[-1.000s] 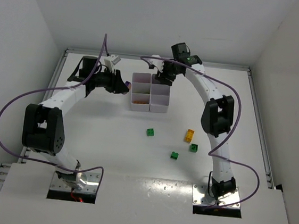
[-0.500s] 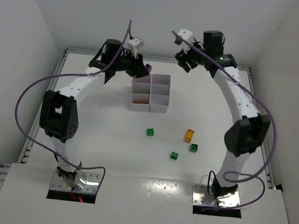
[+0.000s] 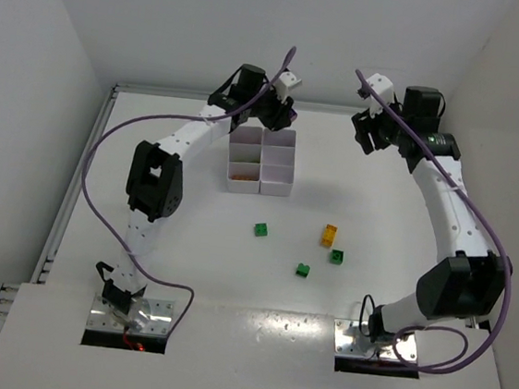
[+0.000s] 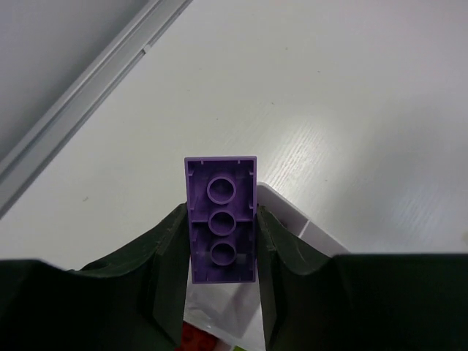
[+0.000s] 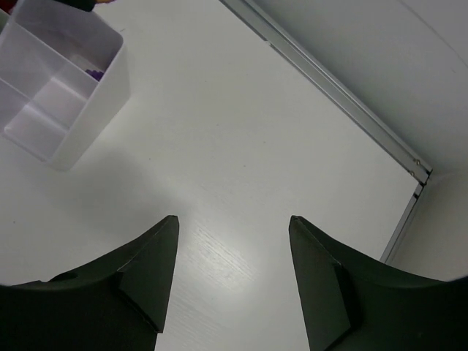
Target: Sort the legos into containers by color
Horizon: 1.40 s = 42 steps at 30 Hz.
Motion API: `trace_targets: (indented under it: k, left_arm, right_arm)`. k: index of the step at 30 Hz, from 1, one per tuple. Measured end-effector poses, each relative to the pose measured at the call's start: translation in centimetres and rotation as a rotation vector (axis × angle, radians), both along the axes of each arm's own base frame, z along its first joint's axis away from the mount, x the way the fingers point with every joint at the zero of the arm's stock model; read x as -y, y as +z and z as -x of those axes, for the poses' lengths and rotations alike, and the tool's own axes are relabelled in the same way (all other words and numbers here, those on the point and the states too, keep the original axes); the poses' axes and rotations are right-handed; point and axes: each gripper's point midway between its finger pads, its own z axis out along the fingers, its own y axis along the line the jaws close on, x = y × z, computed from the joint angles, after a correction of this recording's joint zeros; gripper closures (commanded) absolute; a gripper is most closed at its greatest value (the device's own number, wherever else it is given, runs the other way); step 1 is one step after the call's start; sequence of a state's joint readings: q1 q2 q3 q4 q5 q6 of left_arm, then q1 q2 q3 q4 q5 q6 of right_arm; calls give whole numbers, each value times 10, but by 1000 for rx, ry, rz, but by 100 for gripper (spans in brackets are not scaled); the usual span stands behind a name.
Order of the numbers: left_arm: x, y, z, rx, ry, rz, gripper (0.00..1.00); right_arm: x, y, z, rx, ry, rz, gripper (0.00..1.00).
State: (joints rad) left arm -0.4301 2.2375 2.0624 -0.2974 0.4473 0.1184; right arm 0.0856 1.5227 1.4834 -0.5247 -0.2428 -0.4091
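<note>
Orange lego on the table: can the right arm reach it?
Probably yes. The right fingers are open and empty, and the orange lego lies out in the open with nothing over it.

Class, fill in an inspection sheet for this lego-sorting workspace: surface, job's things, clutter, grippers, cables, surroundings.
Surface: white table, arms bolted at its near edge.
Job's things: white six-compartment containers; three green legos and one orange-yellow lego loose on the table; purple brick held.
Clutter: nothing seen.
Grippers: left gripper shut on the purple brick, above a corner of the containers; right gripper open, empty.
Cables: purple cables loop along both arms.
Surroundings: white walls; metal rail at the table edge.
</note>
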Motion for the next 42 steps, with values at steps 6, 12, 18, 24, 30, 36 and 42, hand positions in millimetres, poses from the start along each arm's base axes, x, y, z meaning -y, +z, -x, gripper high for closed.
trace_targets:
  k: [6, 12, 18, 24, 30, 36, 42]
  left_arm:
    - [-5, -5, 1, 59, -101, -110, 81]
    - [-7, -15, 17, 71, -220, -183, 81]
    - [-11, -24, 26, 62, -275, -225, 78]
    - [-13, -28, 26, 72, -285, -252, 64]
    - [-16, -31, 24, 85, -286, -278, 37]
    - [-19, -37, 22, 70, -266, -291, 27]
    - [-17, -40, 24, 45, -263, -271, 27]
  right_arm:
    - [22, -3, 7, -13, -53, -7, 38]
    - [31, -3, 7, -13, -74, -11, 38]
    - [30, -5, 7, -19, -64, -24, 38]
    - [32, -12, 4, -37, -65, -28, 38]
    - [30, -13, 4, -41, -56, -34, 38]
    - [30, -13, 4, -41, -55, -35, 37]
    - [26, -15, 7, -52, -31, -45, 38]
